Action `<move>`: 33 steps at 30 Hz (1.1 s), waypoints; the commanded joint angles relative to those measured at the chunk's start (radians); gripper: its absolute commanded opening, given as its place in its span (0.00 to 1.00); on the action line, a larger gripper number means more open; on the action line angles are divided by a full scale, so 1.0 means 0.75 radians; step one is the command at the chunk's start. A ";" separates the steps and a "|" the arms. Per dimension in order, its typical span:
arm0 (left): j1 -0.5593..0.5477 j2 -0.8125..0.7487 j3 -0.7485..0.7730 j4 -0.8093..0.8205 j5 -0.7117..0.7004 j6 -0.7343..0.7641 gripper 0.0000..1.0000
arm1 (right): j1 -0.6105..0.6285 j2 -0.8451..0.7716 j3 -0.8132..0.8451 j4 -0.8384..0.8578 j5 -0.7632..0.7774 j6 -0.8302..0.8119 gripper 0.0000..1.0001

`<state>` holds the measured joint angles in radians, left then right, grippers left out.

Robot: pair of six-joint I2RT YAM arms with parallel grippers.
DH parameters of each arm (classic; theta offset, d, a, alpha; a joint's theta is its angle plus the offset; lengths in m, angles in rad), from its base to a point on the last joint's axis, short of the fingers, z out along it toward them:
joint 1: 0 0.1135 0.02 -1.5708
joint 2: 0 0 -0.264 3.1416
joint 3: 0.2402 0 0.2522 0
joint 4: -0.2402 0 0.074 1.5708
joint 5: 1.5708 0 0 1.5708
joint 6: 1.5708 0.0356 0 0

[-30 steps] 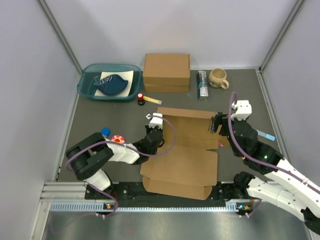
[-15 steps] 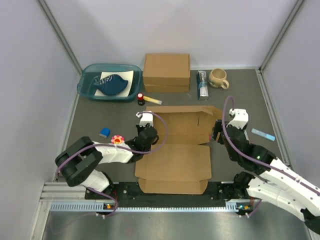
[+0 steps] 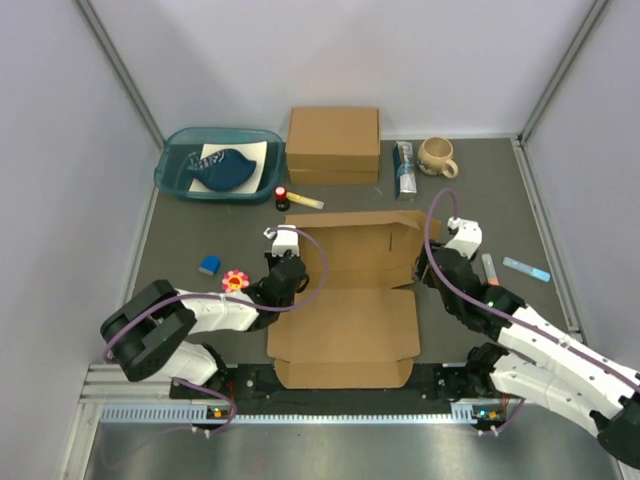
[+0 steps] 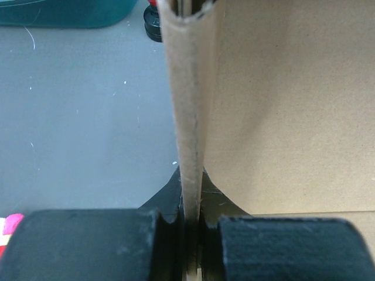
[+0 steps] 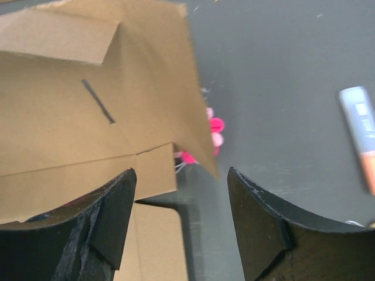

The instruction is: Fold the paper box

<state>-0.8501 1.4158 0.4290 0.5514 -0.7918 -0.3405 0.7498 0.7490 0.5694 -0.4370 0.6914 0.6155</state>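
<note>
The paper box (image 3: 345, 322) lies opened out in the middle of the table, its back panel and side flaps partly raised. My left gripper (image 3: 282, 272) is at the box's left side, shut on the upright left flap, which shows edge-on in the left wrist view (image 4: 190, 105) between the pads (image 4: 94, 246). My right gripper (image 3: 424, 268) is open at the box's right side. In the right wrist view its fingers (image 5: 111, 216) stand apart, and the corner of the raised right flap (image 5: 158, 99) hangs between them without touching.
At the back stand a teal bin (image 3: 215, 165), a thicker brown box (image 3: 333, 143), a wrapped packet (image 3: 404, 168) and a mug (image 3: 436, 155). A red-capped item (image 3: 283, 196), blue block (image 3: 209, 264), pink flower (image 3: 235, 279) and two tubes (image 3: 488, 268) (image 3: 526, 268) lie around. A pink thing (image 5: 208, 137) lies under the right flap.
The left gripper and the box have shifted left, and the right gripper has come down. The left flap stands more upright in my left gripper. The right arm moved off a tube, which now shows.
</note>
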 commanded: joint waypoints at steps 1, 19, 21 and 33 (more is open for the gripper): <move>0.002 -0.006 0.025 0.007 0.076 0.065 0.00 | -0.020 0.065 -0.037 0.245 -0.214 0.040 0.63; 0.002 0.031 0.066 -0.015 0.133 0.082 0.00 | -0.020 0.470 -0.111 0.319 -0.259 0.059 0.59; 0.002 0.031 0.066 -0.017 0.135 0.080 0.00 | -0.018 0.498 -0.117 0.363 -0.282 0.053 0.59; 0.002 0.041 0.068 -0.028 0.145 0.082 0.00 | -0.018 0.472 -0.117 0.493 -0.394 0.006 0.32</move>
<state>-0.8440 1.4315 0.4564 0.5453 -0.7113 -0.3073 0.7410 1.1435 0.4702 -0.1856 0.4557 0.6331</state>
